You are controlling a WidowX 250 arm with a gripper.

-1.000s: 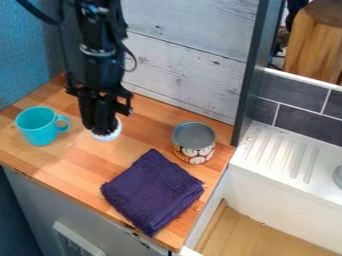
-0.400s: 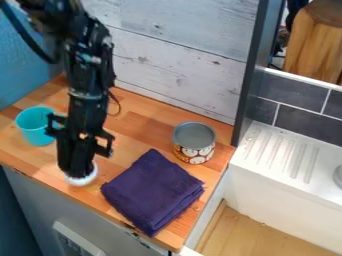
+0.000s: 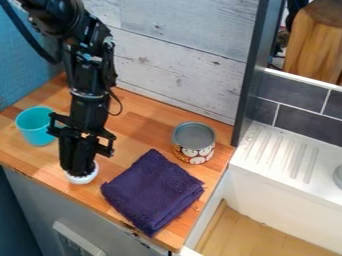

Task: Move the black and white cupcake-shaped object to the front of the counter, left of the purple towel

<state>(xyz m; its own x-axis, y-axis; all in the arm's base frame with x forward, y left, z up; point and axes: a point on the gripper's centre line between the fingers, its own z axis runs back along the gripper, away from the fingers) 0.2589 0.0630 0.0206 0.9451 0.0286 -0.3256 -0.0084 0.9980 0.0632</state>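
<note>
From where I stand, the black gripper [image 3: 81, 171] is pinching a white round object [image 3: 91, 177] over the front-left part of the wooden counter [image 3: 137, 122], between the turquoise cup [image 3: 35, 131] and the folded purple towel [image 3: 152, 192]. An open tin can [image 3: 194, 142] stands behind the towel, near the whitewashed plank wall [image 3: 184, 67]; rightward, dark tiles [image 3: 304, 117] back a ridged white drainboard [image 3: 280, 152].

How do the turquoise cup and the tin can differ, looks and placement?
Colour: the turquoise cup is one plain colour; the tin can has a patterned side and a grey top.
Placement: the cup is at picture left, the can right, next to the purple cloth.
Visibility: the gripper partly overlaps the cup; nothing blocks the can.
Shared: both round, upright on the wooden counter.
</note>
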